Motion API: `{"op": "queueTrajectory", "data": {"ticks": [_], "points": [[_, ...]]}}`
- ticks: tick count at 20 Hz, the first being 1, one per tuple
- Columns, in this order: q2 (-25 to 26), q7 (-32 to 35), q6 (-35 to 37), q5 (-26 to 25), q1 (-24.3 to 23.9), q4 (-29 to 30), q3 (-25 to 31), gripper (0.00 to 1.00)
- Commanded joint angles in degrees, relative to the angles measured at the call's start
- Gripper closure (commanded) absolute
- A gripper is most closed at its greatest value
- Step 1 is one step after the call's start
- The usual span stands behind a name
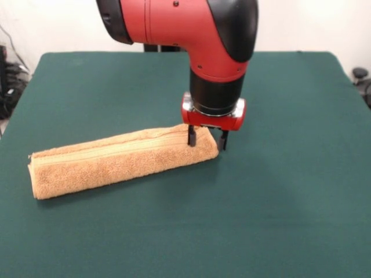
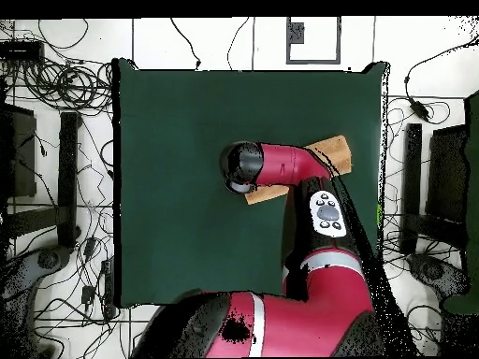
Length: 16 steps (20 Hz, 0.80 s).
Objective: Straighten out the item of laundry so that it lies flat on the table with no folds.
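The gripper (image 1: 207, 139) stands open, fingers astride the end of the folded terry towel (image 1: 116, 162), which stretches away to one side (a long roll) on the green table (image 1: 278, 202).

Arm (image 1: 191, 29): glossy red shell, rounded, capped in black at the elbow joints; small dark screws are set in the red. Black cylindrical wrist, red collar, two thin black fingers (image 1: 192, 136). Grey button pad (image 2: 327, 212) is fitted.

The red and black arm (image 1: 197, 35) bends down from above, wrist vertical, its hand (image 1: 207, 139) pointing straight down with both dark fingers (image 1: 192, 136) spread apart.
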Motion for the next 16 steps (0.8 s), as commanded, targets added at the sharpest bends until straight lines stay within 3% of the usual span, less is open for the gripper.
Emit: {"op": "queueTrajectory", "data": {"ticks": [1, 8, 10, 12, 16], "points": [[1.7, -4.4, 3.0, -0.9, -0.6, 2.6, 7.1, 0.0], [1.3, -4.3, 1.8, -2.2, -0.3, 3.1, 7.0, 0.0], [0.9, -3.6, -0.4, -3.6, 0.7, 3.2, 5.9, 0.0], [0.2, 1.7, -6.8, -4.7, 2.6, 4.7, 3.3, 0.0], [-0.3, 1.8, -7.5, -5.8, 3.3, 4.9, 2.6, 0.0]]}}
